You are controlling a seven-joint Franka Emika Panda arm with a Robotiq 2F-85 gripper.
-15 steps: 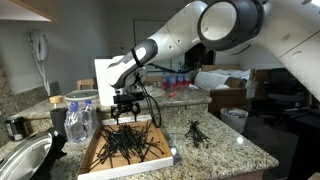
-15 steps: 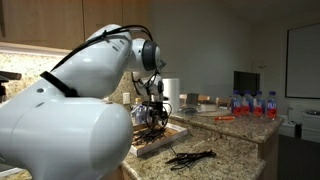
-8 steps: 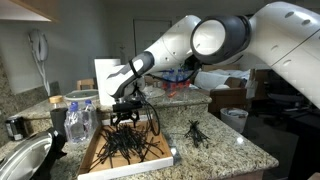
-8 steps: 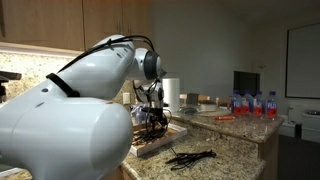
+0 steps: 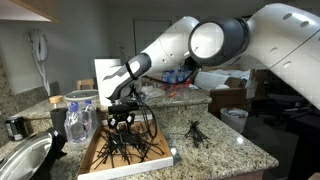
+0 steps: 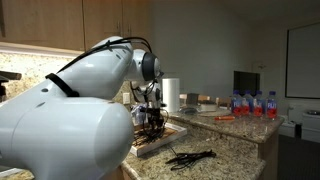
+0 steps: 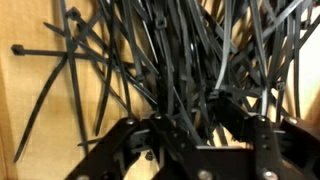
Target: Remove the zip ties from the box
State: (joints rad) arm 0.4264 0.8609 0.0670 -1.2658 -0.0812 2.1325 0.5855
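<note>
Over a granite counter, the gripper sits down among the zip ties heaped in the box, jaws half-narrowed around a bunch, grip unconfirmed. The next move likely calls for a firm pinch, then a lift clear.

Granite counter carries the box and loose zip ties.

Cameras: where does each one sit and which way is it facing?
Exterior view: across the counter, facing the box and gripper; the arm fills the top right.
Exterior view: behind the robot's shoulder, looking along the arm toward the gripper.
Wrist view: on the wrist, looking down into the zip ties; only fingers show.
Shared: both exterior views show box and gripper.
</note>
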